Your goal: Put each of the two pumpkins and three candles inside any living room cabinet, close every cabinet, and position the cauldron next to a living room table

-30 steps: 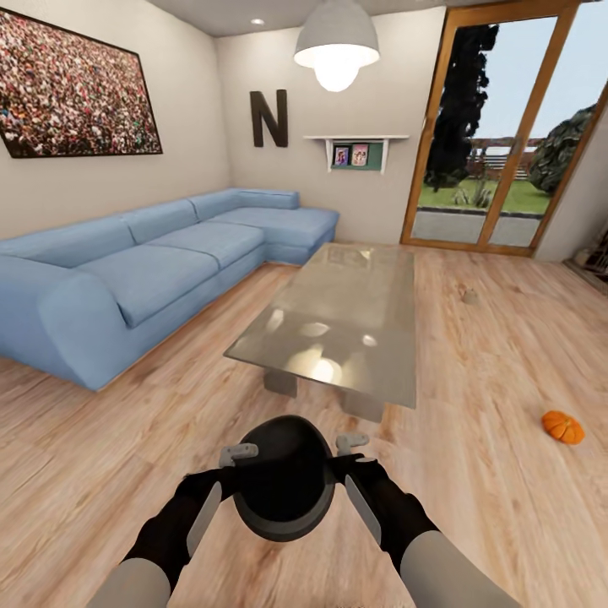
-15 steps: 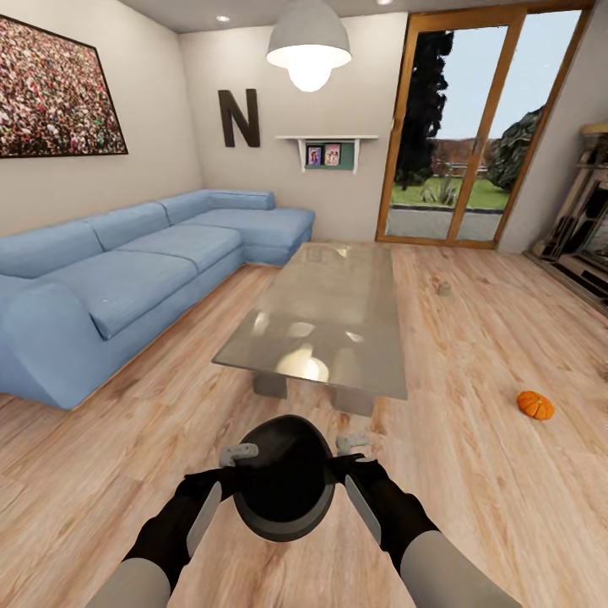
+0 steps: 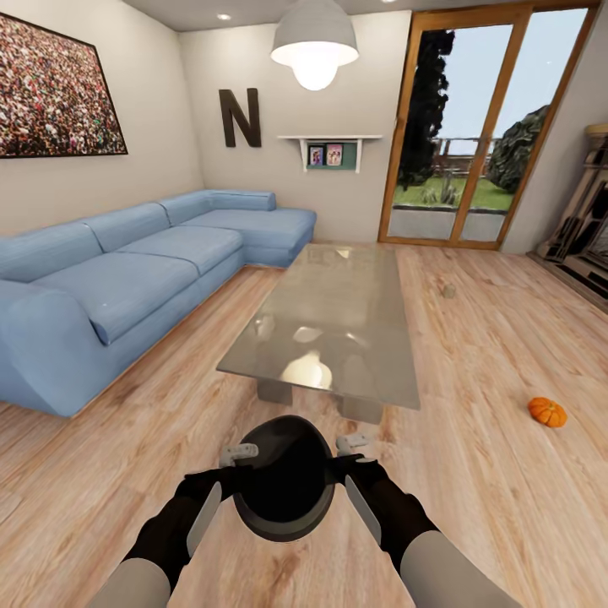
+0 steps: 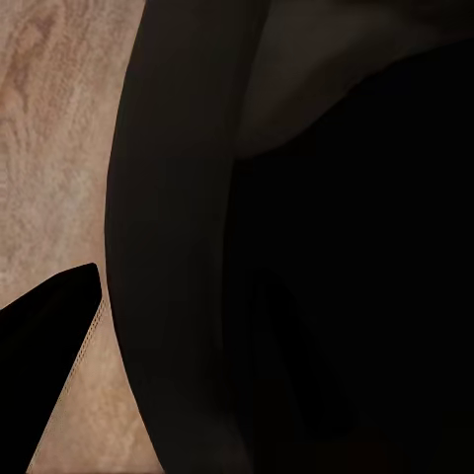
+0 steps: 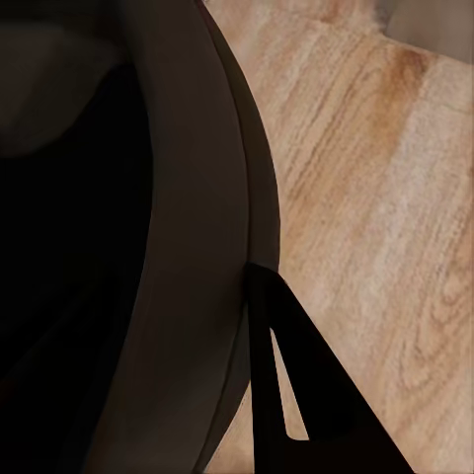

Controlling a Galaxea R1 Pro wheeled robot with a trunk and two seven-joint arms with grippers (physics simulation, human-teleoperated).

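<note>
Claws [image 3: 239, 454] [image 3: 352, 442] flanking cauldron [image 3: 283, 488]

Both arms reach forward and low, black forearms angled inward. The left gripper [image 3: 241, 464] and right gripper [image 3: 348, 452] clamp opposite sides of the cauldron's [image 3: 283, 485] rim, holding it off the floor.

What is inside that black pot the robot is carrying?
Nothing visible: the cauldron, held between both grippers, shows a dark, seemingly empty hollow. Its deepest part is too shadowed to be sure.
</note>
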